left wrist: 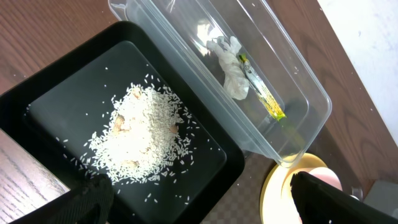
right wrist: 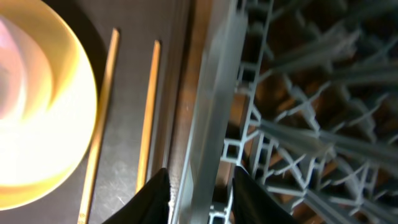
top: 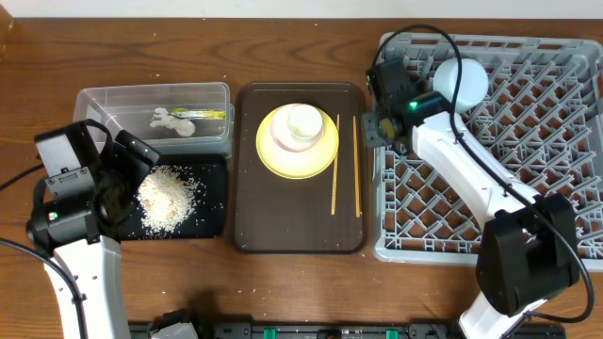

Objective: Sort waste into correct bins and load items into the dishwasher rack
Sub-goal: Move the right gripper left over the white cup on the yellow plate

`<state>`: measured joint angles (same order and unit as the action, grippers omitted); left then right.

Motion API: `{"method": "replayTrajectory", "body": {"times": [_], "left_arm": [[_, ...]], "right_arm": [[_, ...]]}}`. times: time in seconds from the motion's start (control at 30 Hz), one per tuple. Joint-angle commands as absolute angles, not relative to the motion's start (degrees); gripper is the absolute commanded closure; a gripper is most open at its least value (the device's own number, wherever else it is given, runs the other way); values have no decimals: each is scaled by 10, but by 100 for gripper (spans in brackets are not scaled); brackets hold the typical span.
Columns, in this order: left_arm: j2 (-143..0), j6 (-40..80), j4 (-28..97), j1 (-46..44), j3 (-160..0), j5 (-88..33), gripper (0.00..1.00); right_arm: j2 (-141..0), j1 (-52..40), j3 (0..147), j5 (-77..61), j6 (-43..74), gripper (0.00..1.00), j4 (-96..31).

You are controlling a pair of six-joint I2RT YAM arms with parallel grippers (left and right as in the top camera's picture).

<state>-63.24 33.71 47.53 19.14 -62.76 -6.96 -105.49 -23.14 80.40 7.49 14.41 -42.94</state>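
Your left jaws stood wide apart over the rice (left wrist: 140, 140) in the black tray (left wrist: 59, 102); your right jaws, partly apart, straddled the rack (right wrist: 214, 93) wall beside the chopsticks (right wrist: 148, 118).

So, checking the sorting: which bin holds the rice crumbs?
The shallow black tray; the clear tub beside it holds only a paper scrap and wrapper.

My left arm (top: 85, 282) and right arm (top: 462, 160) have white links, black joints, green lights (top: 412, 104) and black cables (top: 17, 176); the right gripper (right wrist: 201, 177) is black-fingered.
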Motion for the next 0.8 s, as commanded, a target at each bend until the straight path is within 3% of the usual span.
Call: {"method": "replayTrajectory", "body": {"times": [0.0, 0.17, 0.3, 0.77], "left_arm": [[-633, 342, 475, 194, -636, -68, 6], [-633, 342, 475, 194, -636, -68, 6], [-633, 342, 475, 194, -636, -68, 6], [-633, 342, 475, 194, -636, -68, 6]], "right_arm": [[-1051, -244, 792, 85, 165, 71, -429], [-1051, -251, 790, 85, 165, 90, -436], [-1051, -257, 790, 85, 164, 98, -457], [-1051, -271, 790, 28, 102, 94, -490]]}}
